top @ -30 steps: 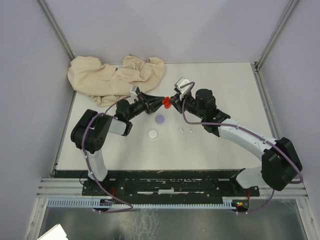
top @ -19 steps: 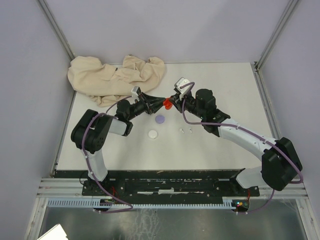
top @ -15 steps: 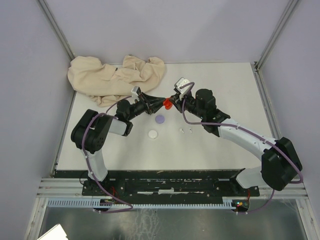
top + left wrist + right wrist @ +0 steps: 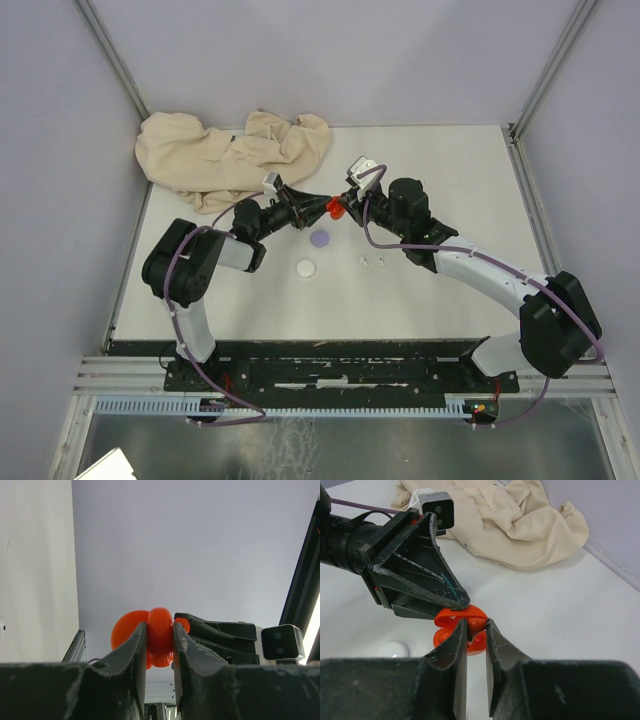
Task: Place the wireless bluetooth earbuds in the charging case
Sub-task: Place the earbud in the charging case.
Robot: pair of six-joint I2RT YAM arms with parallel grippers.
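Red earbud [image 4: 475,623] pinched in right end effector [image 4: 475,626] meets red case [image 4: 160,641] clamped in left end effector [image 4: 159,628].

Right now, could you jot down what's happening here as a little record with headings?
Left end effector: shut on the open red case
Right end effector: shut on a small red piece between that case's halves, likely an earbud
Lying on table: purple disc, white disc, two white earbuds
Far left corner: beige cloth

White table [image 4: 470,190] with crumpled beige cloth [image 4: 220,155], purple disc [image 4: 320,238], white disc [image 4: 305,268], two white earbuds [image 4: 363,261].
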